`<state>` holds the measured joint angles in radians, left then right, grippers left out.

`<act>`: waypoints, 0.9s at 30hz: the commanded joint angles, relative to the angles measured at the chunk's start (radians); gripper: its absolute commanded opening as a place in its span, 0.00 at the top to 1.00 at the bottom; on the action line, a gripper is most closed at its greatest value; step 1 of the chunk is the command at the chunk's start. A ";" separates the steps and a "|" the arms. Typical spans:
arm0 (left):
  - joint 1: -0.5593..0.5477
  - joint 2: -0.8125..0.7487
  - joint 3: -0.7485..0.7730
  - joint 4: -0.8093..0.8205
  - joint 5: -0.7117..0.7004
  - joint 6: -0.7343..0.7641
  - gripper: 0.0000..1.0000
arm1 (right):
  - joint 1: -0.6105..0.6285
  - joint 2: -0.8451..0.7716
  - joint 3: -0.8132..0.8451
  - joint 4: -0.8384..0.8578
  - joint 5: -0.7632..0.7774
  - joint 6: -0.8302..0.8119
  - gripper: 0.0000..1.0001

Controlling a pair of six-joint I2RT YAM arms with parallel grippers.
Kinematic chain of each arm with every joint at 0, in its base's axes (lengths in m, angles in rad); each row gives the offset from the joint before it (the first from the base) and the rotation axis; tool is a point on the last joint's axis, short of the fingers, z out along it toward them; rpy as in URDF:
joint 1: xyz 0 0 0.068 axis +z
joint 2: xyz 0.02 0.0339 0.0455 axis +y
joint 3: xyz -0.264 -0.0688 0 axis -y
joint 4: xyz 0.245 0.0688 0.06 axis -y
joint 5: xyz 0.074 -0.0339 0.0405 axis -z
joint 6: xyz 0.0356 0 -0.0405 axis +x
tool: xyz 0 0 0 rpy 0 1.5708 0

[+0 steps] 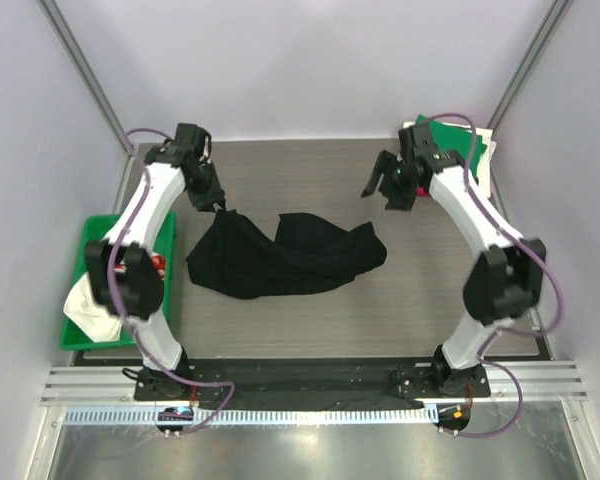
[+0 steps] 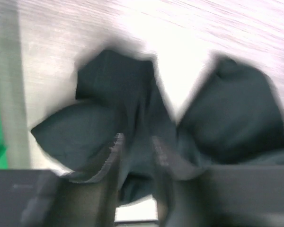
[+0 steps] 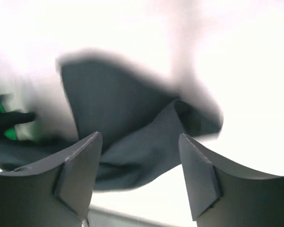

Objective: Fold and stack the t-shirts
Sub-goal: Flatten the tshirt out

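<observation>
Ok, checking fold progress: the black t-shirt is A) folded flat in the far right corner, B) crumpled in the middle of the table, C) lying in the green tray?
B: the black t-shirt lies bunched and unfolded in the middle of the table, clear of the green tray.

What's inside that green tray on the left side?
A white t-shirt and a scrap of red cloth show in the green tray. The left arm hangs over its middle, so whatever lies beneath there is hidden.
</observation>
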<state>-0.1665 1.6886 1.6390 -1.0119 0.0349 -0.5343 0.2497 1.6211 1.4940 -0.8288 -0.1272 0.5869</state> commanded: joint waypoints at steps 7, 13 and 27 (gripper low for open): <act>0.025 0.165 -0.043 0.013 -0.029 0.056 0.31 | 0.000 -0.022 -0.035 0.026 -0.011 -0.068 0.25; 0.025 0.085 -0.223 0.114 -0.087 0.063 0.30 | 0.069 -0.233 -0.435 0.223 -0.045 0.014 0.39; 0.027 -0.047 -0.326 0.191 -0.110 0.082 0.31 | 0.086 -0.126 -0.716 0.606 -0.140 0.105 0.43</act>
<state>-0.1402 1.6897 1.3228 -0.8597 -0.0578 -0.4671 0.3374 1.4681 0.7822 -0.3725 -0.2314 0.6598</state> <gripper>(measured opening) 0.690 0.570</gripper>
